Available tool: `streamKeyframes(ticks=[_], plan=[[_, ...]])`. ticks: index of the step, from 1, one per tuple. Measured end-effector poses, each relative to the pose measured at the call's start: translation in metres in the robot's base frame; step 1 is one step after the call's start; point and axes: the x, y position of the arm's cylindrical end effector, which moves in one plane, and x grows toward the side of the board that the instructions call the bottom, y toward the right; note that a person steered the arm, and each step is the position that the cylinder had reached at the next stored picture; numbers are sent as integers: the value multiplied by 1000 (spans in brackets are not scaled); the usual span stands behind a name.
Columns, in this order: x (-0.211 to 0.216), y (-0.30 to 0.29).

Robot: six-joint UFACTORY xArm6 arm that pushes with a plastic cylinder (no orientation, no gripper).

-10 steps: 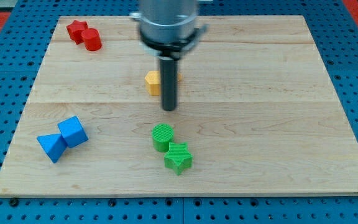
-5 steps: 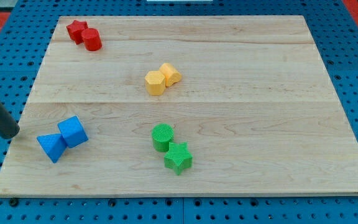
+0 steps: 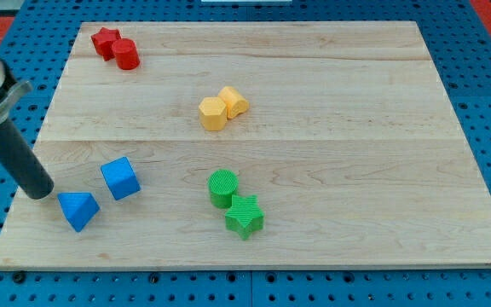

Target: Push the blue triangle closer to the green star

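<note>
The blue triangle (image 3: 78,210) lies near the board's lower left. A blue cube (image 3: 120,178) sits just up and right of it, a small gap between them. The green star (image 3: 244,216) lies at the bottom middle, touching a green cylinder (image 3: 222,188) above it. My tip (image 3: 39,193) stands on the board's left edge, just up and left of the blue triangle, very close to it. The star is well to the right of the triangle.
Two yellow blocks (image 3: 222,107) touch each other at the board's middle. A red star (image 3: 105,40) and a red cylinder (image 3: 126,55) sit at the top left. The wooden board (image 3: 356,170) rests on a blue pegboard.
My rod went from the board's middle to the far left, then came in rightward. The blue triangle and blue cube have shifted right and slightly apart.
</note>
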Motion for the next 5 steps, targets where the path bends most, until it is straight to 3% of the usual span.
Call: streamKeyframes(ticks=[3,4,5], plan=[[23,34],[32,-1],[28,68]])
